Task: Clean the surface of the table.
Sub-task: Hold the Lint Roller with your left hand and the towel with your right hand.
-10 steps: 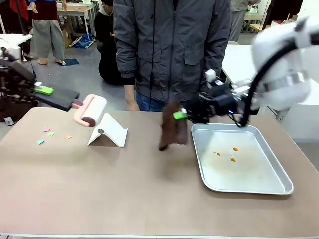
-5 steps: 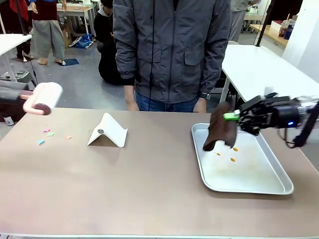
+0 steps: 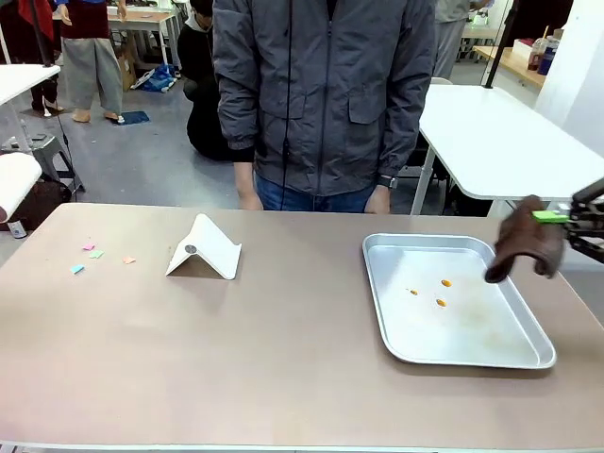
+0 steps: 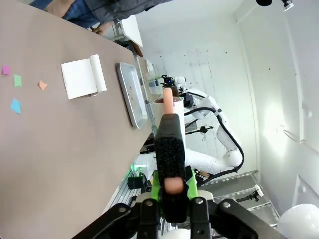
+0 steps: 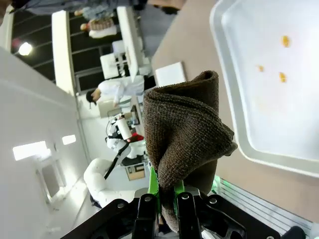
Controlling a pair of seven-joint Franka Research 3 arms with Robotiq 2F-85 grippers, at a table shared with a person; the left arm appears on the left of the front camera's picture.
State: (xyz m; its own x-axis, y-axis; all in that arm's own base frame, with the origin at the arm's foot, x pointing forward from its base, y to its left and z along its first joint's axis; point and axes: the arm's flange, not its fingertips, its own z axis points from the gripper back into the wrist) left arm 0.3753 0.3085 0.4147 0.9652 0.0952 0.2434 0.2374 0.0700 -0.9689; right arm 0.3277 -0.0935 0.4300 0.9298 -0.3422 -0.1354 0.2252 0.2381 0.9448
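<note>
Workshop tables behind, the beige table is spanning the foreground as the right gripper, at 3 o'clock, is pinching a brown cloth tight near a metal tray's rim. At 9 o'clock, the left gripper is clamping a pink-handled roller, and paper scraps are lying nearby.

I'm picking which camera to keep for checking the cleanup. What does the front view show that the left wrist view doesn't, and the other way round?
Front view adds the orange crumbs in the tray and the brown cloth hanging from the shut right gripper. Left wrist view adds the left gripper shut on the roller's pink handle. Both show the table, the tray, the white stand and the coloured paper scraps.
</note>
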